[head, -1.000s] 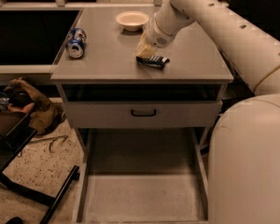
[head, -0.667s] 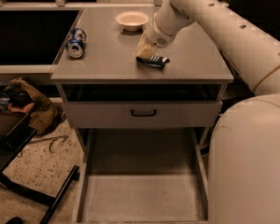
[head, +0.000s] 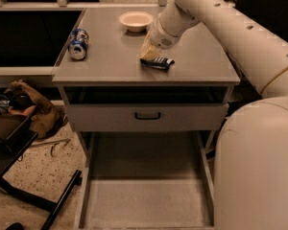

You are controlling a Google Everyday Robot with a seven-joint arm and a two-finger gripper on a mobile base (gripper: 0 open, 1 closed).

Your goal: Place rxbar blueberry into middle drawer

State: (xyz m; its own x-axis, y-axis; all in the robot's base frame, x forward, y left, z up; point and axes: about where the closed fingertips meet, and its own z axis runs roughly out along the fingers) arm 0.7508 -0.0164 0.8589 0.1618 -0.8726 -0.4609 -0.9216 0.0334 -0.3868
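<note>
**A:** Where is the pincer?

**B:** The tan-tipped pincer, on the end of the thick white arm, is down low over the flat grey table, near its front edge.

**A:** And the bar?

**B:** The small flat rectangular snack bar in a dark blue crinkly wrapper lies flat on the table right under the pincer. Most of its length pokes out from beneath, on the side nearer the camera.

**A:** Is the pincer clenched on it or released?

**B:** I cannot tell. The tip meets the snack bar, but the grip itself doesn't show.

**A:** Any writing on the wrapper?

**B:** It has pale markings toward one end. None of them can be read.

**A:** What else is near it?

**B:** A shallow cream round bowl sits just behind the pincer. A blue soda can with white markings lies on its side well off to the pincer's left in the view, by the table's edge. Its label can't be read either.

**A:** And the drawer?

**B:** The wide shallow grey metal drawer tray is pulled out far below the pincer and closer to the camera. Between the two is a grey drawer front with a small black handle.
</note>
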